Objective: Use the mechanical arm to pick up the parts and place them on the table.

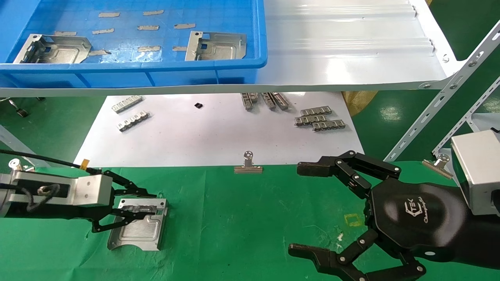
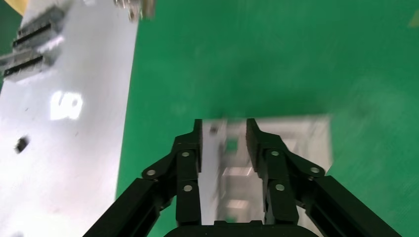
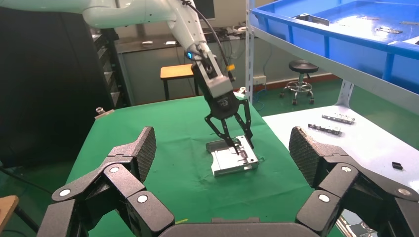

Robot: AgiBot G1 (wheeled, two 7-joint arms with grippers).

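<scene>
Left gripper [image 1: 146,205]: lower left of the head view, low over a part [image 1: 138,224] lying on the table [image 1: 234,218]; fingers straddle the part's upper edge with a gap between them, so it looks open, not clamped.
Right gripper [image 1: 308,207]: lower right of the head view, claws spread wide and holding nothing, well apart from the part.
Bin [image 1: 156,74]: upper left, up on the shelf [image 1: 351,43]; two more parts inside, one at its left end [image 1: 52,48], one at its right end.
Left wrist view: fingers [image 2: 189,168] sit either side of the edge strip of the part [image 2: 296,136], which lies on the cloth; gap visible between them.
Right wrist view: own claws [image 3: 136,153] spread at the bottom corners; left gripper [image 3: 232,136] in mid-frame, tips at the part [image 3: 234,159], which looks flat on the table.
Step, as I judge it: releasing the part.
Doing it well: open fully, lift straight up so no fingertip catches the bent edge or drags the plate, then go for the bin.
</scene>
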